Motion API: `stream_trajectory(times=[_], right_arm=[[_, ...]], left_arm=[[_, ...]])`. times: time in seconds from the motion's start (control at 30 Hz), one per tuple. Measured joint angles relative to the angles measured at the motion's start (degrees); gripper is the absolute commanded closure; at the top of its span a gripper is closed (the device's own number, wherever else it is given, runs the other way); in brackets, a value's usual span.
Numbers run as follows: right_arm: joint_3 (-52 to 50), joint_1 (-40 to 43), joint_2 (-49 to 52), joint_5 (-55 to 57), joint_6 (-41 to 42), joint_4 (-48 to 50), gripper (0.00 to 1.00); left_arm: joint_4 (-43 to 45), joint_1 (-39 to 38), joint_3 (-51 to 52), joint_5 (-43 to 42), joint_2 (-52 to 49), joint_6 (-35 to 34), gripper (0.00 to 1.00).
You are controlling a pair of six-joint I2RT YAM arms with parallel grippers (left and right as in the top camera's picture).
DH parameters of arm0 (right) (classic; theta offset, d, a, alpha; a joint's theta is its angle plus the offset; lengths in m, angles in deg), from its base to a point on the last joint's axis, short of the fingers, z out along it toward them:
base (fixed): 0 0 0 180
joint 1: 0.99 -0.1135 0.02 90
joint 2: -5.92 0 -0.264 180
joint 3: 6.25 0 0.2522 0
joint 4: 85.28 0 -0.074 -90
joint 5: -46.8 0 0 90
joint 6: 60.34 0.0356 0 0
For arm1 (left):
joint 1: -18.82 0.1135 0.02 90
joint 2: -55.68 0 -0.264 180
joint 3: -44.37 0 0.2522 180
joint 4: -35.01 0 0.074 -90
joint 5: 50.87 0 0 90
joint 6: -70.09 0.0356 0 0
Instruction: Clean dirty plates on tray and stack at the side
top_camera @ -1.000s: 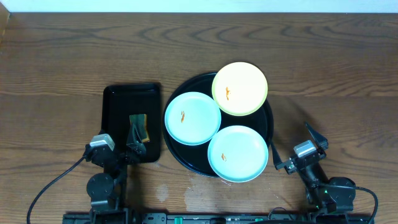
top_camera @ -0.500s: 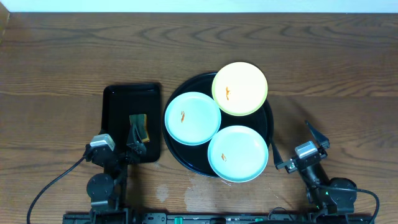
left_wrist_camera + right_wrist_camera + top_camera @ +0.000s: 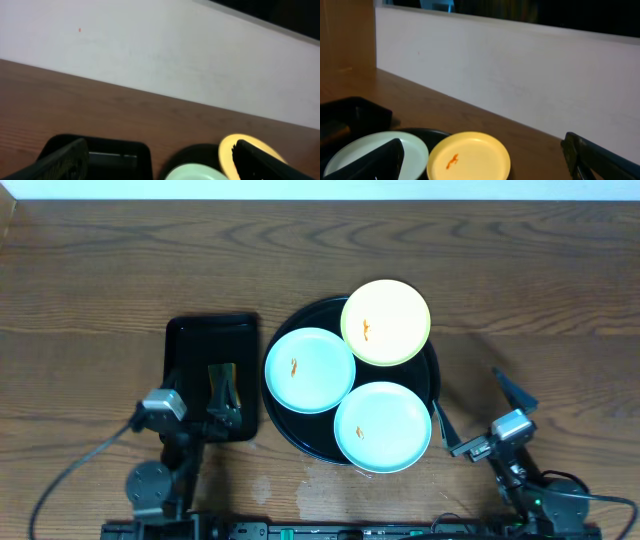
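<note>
since a second ago the left end effector point(image 3: 224, 393) had slid a bit further over the small rectangular black tray point(image 3: 190, 340), and the right end effector point(image 3: 478, 408) had risen a little beside the round black tray, both with fingers spread apart and nothing in them. the three dirty plates sat crowded on the round black tray point(image 3: 288, 420), clear of both arms. one mint plate point(image 3: 310, 370) was at left, the other mint plate point(image 3: 382, 427) was nearest the arms and hanging over the rim, and the yellow plate point(image 3: 386, 322) was at the far side, each with a small orange smear.
</note>
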Motion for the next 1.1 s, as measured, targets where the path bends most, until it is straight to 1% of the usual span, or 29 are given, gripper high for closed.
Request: stream_trajectory(times=[0.07, 0.17, 0.23, 0.33, 0.37, 0.4, 0.5, 0.63, 0.73, 0.83, 0.9, 0.97, 1.0, 1.07, 1.1], right_arm=[[5.14, 0.00, 3.67, 0.09, 0.52, -3.45, 0.01], [15.96, 0.00, 13.18, 0.00, 1.29, -12.44, 0.01], [24.06, 0.00, 20.98, -0.37, 1.90, -20.44, 0.01], [36.24, 0.00, 33.33, -0.76, 2.95, -33.05, 0.01], [39.80, 0.00, 36.96, -0.85, 3.26, -36.22, 0.01], [45.46, 0.00, 42.75, -0.92, 3.52, -41.83, 0.01], [54.80, 0.00, 52.24, -1.07, 3.85, -49.03, 0.01], [63.08, 0.00, 61.75, -3.98, 4.61, -52.11, 0.01], [65.02, 0.00, 66.07, -9.66, 7.06, -51.28, 0.01], [65.02, -0.04, 68.74, -12.81, 10.32, -48.81, 0.01], [65.07, -0.50, 70.75, -13.35, 12.44, -48.00, 0.06], [65.07, -1.79, 72.46, -13.07, 13.77, -48.48, 0.13], [65.09, -3.19, 73.48, -12.55, 14.10, -49.09, 0.16], [65.09, -6.34, 75.14, -10.49, 14.58, -49.90, 0.16], [65.09, -8.48, 76.02, -8.74, 14.64, -50.27, 0.17]], left_arm=[[-5.90, 0.00, -7.65, -0.42, -6.03, -0.17, 0.07], [-17.86, 0.00, -20.74, -0.81, -16.94, -0.50, 0.07], [-26.60, 0.00, -29.00, -0.85, -24.65, -0.55, 0.07], [-37.13, 0.00, -38.73, -0.85, -34.27, -0.61, 0.07], [-39.17, 0.00, -41.13, -0.85, -36.94, -0.39, 0.07], [-41.72, 0.00, -43.93, -0.87, -40.22, 0.13, 0.07], [-45.40, 0.00, -47.50, -1.16, -44.78, 0.63, 0.07], [-49.35, 0.00, -48.46, -4.44, -48.85, 0.61, 0.07], [-50.88, 0.00, -48.46, -5.38, -51.41, 0.61, 0.09], [-52.22, 0.00, -48.43, -4.26, -54.27, -0.09, 0.17], [-53.00, 0.00, -48.39, -2.71, -56.74, -1.09, 0.25], [-53.05, -0.02, -48.30, -0.87, -59.87, -1.57, 0.30], [-53.05, -0.17, -48.24, 0.17, -61.92, -1.86, 0.33], [-52.96, -0.72, -48.04, 2.47, -66.01, -2.36, 0.39], [-52.89, -1.16, -47.93, 3.72, -68.08, -2.51, 0.44]])
